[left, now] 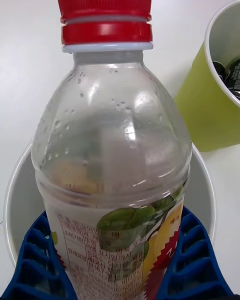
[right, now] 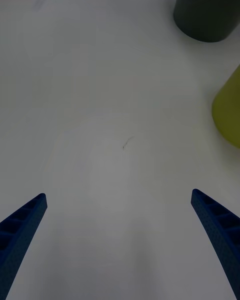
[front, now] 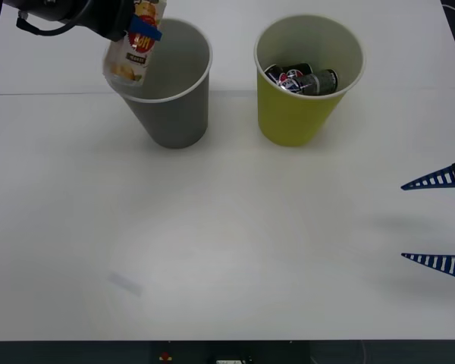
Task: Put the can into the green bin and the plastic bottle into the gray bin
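White surface (front: 227, 250), wide bare room between the right arm and the bins, nothing in the way

Gray bin (front: 173, 98) sits directly under the left fingers; its white rim rings the bottle in the left wrist view. Green bin (front: 303, 91) just beside it, apart, not touching, well ahead of the right fingers. Can (front: 307, 80) already lies inside the green bin, dark crumpled cans at the bottom, so that half looks done

Plastic bottle (front: 133, 49) clamped by the left gripper (left: 120, 260), blue fingers (left: 37, 260) pressing both sides of the label. Bottle hangs tilted over the gray bin's near-left rim, lower end overlapping the rim edge, red cap pointing away from the fingers. Held above the mouth likely for a drop; since it sits close to the rim, probably needs a nudge toward centre before release or it may clip the edge

Right gripper (front: 440, 220) parked well above the bare surface at the right edge, fingers spread wide, holding nothing
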`<state>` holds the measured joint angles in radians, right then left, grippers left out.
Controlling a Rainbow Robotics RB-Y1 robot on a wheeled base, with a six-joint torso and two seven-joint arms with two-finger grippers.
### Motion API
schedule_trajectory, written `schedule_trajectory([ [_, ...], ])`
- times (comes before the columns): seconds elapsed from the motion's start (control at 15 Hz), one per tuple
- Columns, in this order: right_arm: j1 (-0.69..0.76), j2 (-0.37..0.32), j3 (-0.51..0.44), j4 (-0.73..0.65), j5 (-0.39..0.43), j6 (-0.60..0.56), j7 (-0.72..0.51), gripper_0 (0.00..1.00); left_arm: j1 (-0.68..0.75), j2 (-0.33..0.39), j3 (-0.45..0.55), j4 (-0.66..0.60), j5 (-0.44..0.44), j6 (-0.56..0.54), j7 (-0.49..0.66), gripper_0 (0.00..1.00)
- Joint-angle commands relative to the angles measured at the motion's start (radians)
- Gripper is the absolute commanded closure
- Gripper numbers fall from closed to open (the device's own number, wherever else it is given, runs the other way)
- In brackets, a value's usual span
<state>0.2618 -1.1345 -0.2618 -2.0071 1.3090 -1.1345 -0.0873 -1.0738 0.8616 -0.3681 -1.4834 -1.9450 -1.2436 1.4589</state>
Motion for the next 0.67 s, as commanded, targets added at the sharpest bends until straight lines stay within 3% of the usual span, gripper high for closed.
schedule_trajectory([
  [0.07,0.0,0.0,0.0,0.0,0.0,0.0,0.0,0.0,0.0,-0.013,0.0,-0.001,-0.002,0.0,0.0,0.0],
  [0.33,0.0,0.0,0.0,0.0,0.0,0.0,0.0,0.0,0.002,-0.016,0.008,-0.023,0.012,0.001,-0.014,0.0],
  [0.53,0.0,0.0,0.0,0.0,0.0,0.0,0.0,0.0,0.075,-0.021,0.109,-0.058,0.06,0.001,-0.14,0.0],
  [0.67,0.0,0.0,0.0,0.0,0.0,0.0,0.0,0.0,0.163,-0.019,0.192,-0.087,0.152,0.001,-0.241,0.0],
])
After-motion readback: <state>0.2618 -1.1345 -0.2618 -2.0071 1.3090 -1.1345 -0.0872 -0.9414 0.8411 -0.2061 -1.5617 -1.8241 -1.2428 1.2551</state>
